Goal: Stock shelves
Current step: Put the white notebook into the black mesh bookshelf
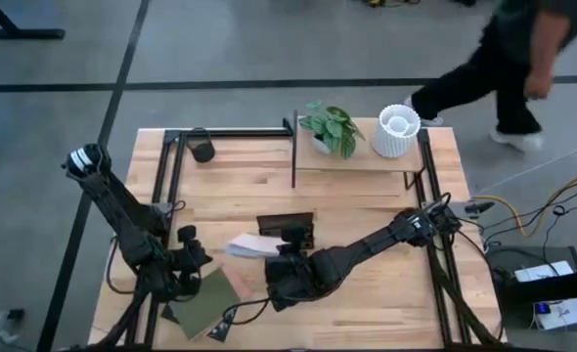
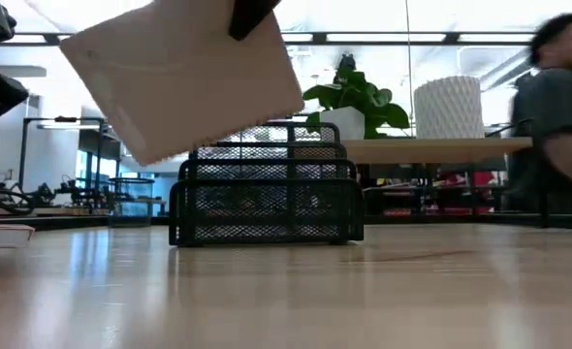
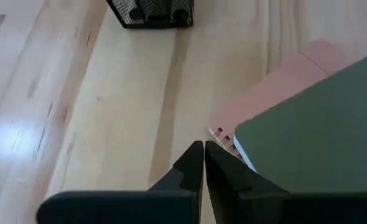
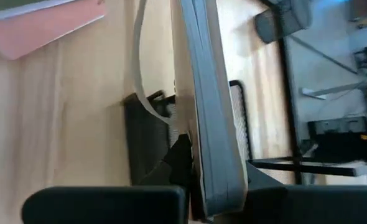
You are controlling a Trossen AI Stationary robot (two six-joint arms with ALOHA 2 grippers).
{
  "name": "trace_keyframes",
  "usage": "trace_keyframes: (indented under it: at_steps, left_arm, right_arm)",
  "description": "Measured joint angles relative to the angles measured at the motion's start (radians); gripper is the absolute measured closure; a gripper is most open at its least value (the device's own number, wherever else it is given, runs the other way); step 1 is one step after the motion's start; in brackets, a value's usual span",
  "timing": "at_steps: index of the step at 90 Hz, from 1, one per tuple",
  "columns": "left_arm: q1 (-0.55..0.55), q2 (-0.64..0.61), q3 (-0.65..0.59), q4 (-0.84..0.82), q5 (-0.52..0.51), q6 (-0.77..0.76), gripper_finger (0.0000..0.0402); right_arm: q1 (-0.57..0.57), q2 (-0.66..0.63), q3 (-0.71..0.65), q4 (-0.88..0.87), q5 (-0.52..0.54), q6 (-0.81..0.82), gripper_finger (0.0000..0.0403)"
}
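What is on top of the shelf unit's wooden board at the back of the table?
On the shelves stand a potted green plant and a ribbed white vase. The overhead view shows inside the vase only partly; any contents cannot be made out.

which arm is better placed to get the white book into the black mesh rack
The right. Its gripper is shut on the white book, held tilted in the air beside the mesh rack. The left gripper is shut and empty by the green book, farther off.
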Motion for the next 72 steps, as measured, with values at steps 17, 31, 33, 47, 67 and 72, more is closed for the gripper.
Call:
trace_keyframes:
  at_steps: [17, 31, 33, 47, 67, 72]
  left_arm:
    - [0.000, 0.009, 0.000, 0.010, -0.014, 0.000, 0.0402]
    - [0.000, 0.008, -0.001, 0.011, -0.027, 0.000, 0.0402]
    - [0.000, 0.008, -0.001, 0.012, -0.028, 0.000, 0.0402]
    - [0.000, 0.008, -0.001, 0.012, -0.030, 0.000, 0.0402]
    - [0.000, 0.008, -0.001, 0.012, -0.030, 0.000, 0.0402]
    - [0.000, 0.008, -0.001, 0.012, -0.030, 0.000, 0.0402]
  right_arm:
    - [-0.044, -0.025, -0.008, -0.026, -0.017, -0.004, 0.0394]
    - [-0.091, -0.029, -0.011, -0.027, -0.160, -0.018, 0.0394]
    - [-0.097, -0.029, -0.011, -0.028, -0.170, -0.020, 0.0394]
    - [-0.127, -0.029, -0.022, -0.024, -0.176, -0.019, 0.0394]
    - [-0.144, -0.028, -0.060, -0.023, -0.172, 0.041, 0.0394]
    - [-0.144, -0.028, -0.074, -0.015, -0.169, 0.072, 0.0394]
